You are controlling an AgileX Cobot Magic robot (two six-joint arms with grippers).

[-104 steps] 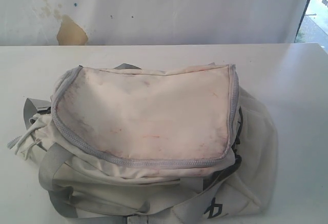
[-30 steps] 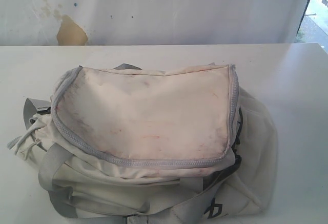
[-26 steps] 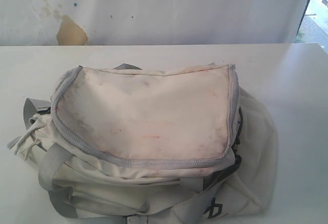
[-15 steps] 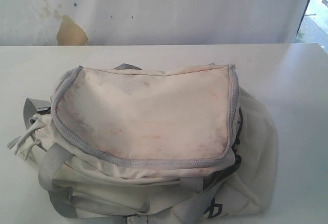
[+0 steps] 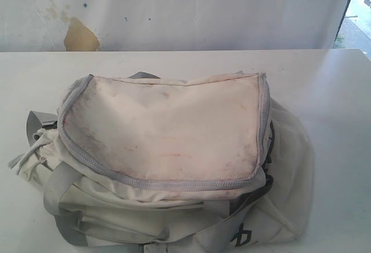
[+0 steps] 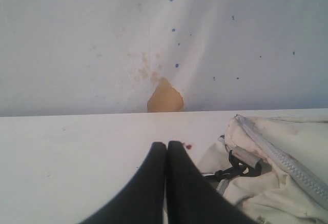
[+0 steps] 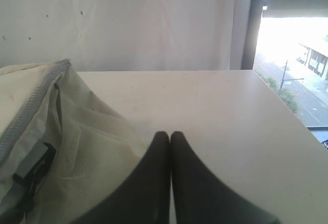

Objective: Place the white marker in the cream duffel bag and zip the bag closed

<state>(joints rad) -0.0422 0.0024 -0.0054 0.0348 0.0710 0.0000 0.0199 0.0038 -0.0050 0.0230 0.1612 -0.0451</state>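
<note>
The cream duffel bag [image 5: 168, 143] lies on the white table [image 5: 324, 85], its stained top flap down and the grey zipper trim [image 5: 93, 160] running round it. No white marker shows in any view. My left gripper [image 6: 167, 145] is shut with nothing in it, above the table beside the bag's end [image 6: 271, 167] with its black buckle [image 6: 237, 166]. My right gripper [image 7: 170, 134] is shut and empty too, by the bag's mesh side pocket [image 7: 77, 147]. Neither gripper appears in the exterior view.
A white wall with a tan patch [image 5: 79, 36] stands behind the table. Grey straps [image 5: 58, 189] hang off the bag's near left side. A window [image 7: 292, 55] opens beyond the table's right edge.
</note>
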